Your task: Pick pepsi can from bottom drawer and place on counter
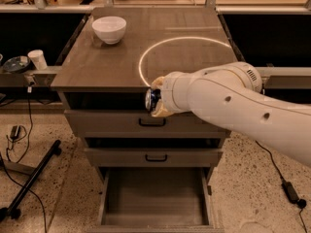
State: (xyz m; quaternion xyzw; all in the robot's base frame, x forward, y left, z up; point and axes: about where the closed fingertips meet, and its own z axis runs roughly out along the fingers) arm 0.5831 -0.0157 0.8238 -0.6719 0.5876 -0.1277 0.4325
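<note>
I have my claw closed around the small blue pepsi can with silver ends. It is held level with the glossy grey-brown desk front edge, above the open grey-brown bottom drawer.

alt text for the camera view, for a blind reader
The tool holds a pepsi can by the front edge of the counter, above the open bottom drawer. A white bowl sits on its far left corner.

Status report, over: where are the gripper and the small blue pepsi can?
Gripper shut on small blue pepsi can, at front edge of the grey-brown counter. Can not yet on counter. White bowl far back left, not in the way.
</note>
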